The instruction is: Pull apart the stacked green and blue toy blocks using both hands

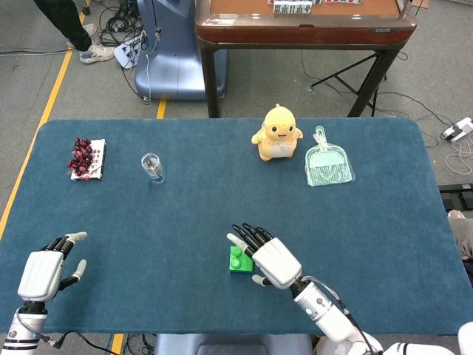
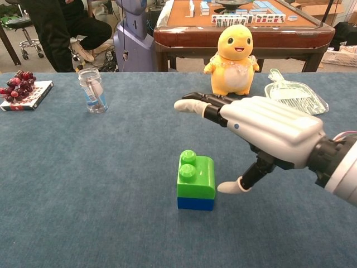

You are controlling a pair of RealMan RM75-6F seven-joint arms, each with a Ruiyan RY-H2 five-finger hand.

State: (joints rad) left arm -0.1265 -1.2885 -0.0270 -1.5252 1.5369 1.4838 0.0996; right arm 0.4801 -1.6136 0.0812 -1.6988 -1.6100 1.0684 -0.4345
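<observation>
Your target sits on the blue table cloth [image 1: 185, 222] near the front edge, a little right of centre: a green block [image 2: 196, 174] with two round studs in a line on its top, stacked squarely on a blue block [image 2: 195, 203], of which only a thin band shows under the green in the chest view. From the head view you see just the green top [image 1: 239, 259]; the blue one is hidden beneath it. The two are still joined, edges flush, standing upright. Your right hand [image 2: 268, 131] hovers over and just to the right of the stack with its fingers stretched forward and spread, the thumb [image 2: 231, 186] pointing down toward the green block's right side, close but apart from it; the hand is released and grasps nothing. In the head view that same hand [image 1: 267, 255] partly overlaps the block's right edge. Your left hand [image 1: 46, 270] is well apart at the front left corner of the table, fingers loosely extended and holding nothing. Further back stand a yellow plush duck [image 2: 234, 53], a clear green dustpan [image 1: 327, 160] to its right, a small glass jar [image 2: 92, 91] and a bunch of dark grapes on a book [image 1: 88, 158] at the left.
</observation>
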